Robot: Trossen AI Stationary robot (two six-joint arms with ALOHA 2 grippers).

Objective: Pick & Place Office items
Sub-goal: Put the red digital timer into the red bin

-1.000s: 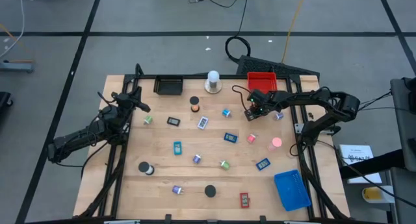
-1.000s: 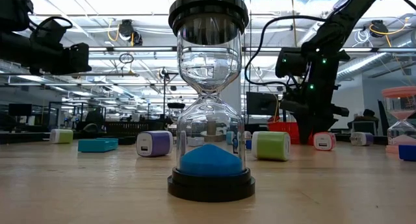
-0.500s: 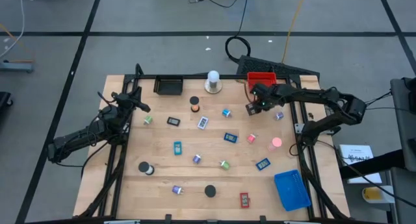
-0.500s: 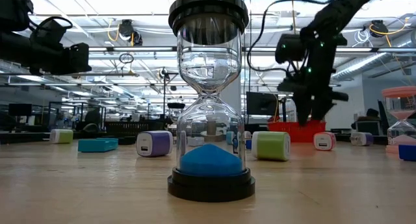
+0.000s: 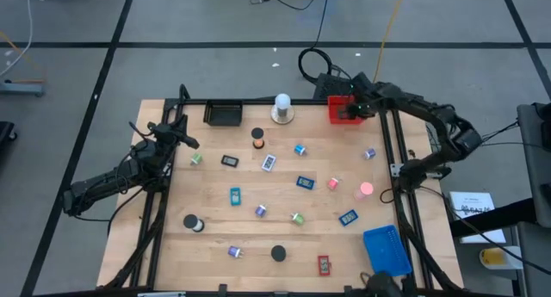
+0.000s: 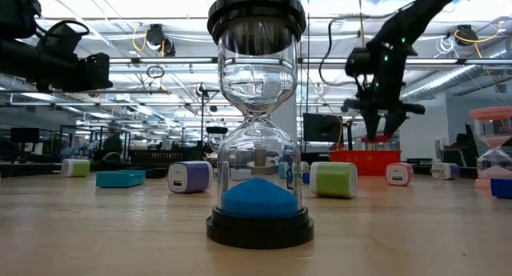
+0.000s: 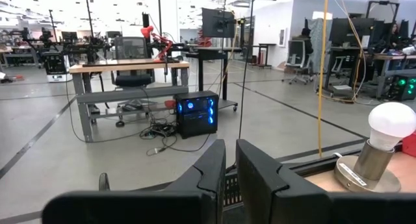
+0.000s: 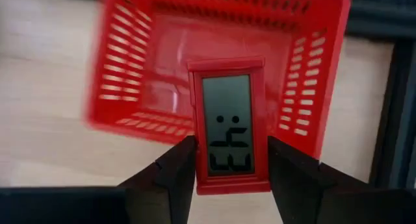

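the table (image 5: 215,202) is showing pale, matt wood grain. the red tray (image 8: 130,68) is looking like slotted glossy plastic, and the red clock (image 8: 227,130) is showing a smooth grey screen.

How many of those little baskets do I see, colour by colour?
Red basket: 1
Black basket: 1
Blue basket: 1
Total: 3
The right hand hangs over the red basket, gripping a red clock.
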